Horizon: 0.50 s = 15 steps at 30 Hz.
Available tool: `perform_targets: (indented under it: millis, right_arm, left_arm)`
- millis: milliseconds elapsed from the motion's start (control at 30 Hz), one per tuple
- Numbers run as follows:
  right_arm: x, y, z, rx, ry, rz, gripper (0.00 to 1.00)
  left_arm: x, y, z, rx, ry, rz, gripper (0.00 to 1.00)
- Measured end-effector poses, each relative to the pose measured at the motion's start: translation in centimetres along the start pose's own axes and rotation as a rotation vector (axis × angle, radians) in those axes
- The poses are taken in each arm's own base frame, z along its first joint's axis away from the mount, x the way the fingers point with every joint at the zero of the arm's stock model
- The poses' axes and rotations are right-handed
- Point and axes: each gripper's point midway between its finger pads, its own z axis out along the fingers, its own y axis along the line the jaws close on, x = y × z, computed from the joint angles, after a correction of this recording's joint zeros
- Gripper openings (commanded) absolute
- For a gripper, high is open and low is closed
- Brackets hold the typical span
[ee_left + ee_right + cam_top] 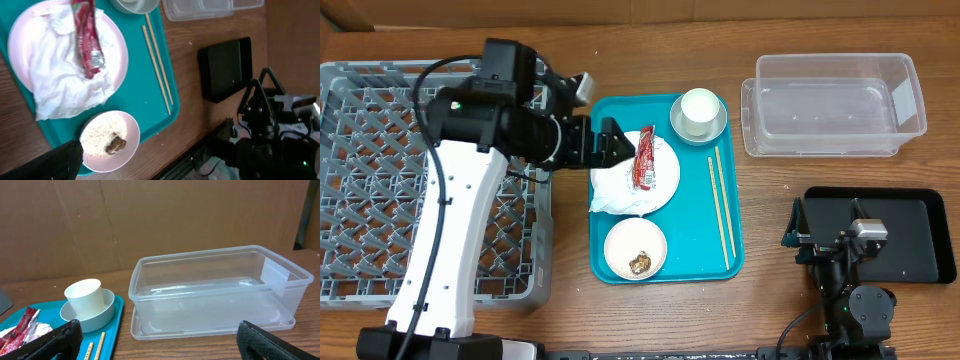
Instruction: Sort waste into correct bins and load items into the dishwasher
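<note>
A pale round plate on the teal tray holds a crumpled white napkin and a red snack wrapper. My left gripper hovers open at the plate's left edge, empty; in the left wrist view both fingers show. That view also shows the wrapper, the napkin and the plate. A small bowl holds rice grains and a brown scrap. A white cup stands in the grey-green saucer-bowl. Two chopsticks lie on the tray. My right gripper is open and empty.
The grey dish rack fills the left side under my left arm. The clear tub stands empty at the back right. The black tray sits at the front right beside my right arm. The teal tray lies in the middle.
</note>
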Motion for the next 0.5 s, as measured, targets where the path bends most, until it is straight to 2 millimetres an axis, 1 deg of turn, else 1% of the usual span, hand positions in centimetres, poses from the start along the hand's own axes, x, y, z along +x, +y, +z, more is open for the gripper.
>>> perform_targets:
  millis: [100,200,300,400,467,500]
  right_arm:
    - [0.0,0.0,0.0,0.000,0.000,0.000,1.00]
    - [0.0,0.0,0.0,0.000,0.000,0.000,1.00]
    - [0.0,0.0,0.0,-0.001,0.000,0.000,1.00]
    - [0.0,0.0,0.0,0.000,0.000,0.000,1.00]
    - [0.0,0.0,0.0,0.000,0.000,0.000,1.00]
    - [0.0,0.0,0.0,-0.001,0.000,0.000,1.00]
  left_arm:
    - [0.4,-0.8,0.5,0.006,0.017,0.028,1.00]
    - [0.2,0.3,0.2,-0.051,0.004,-0.028,1.00]
    - [-0.7,2.8,-1.1,-0.121,-0.047,-0.128,1.00]
    - [-1.6,6.4,-3.7,-0.181,-0.129,-0.245,1.00]
    - [-1.7,8.8,-5.9,-0.218,-0.181,-0.324,1.00]
    - [-1.5,9.7,-6.6,-0.229,-0.195,-0.354,1.00]
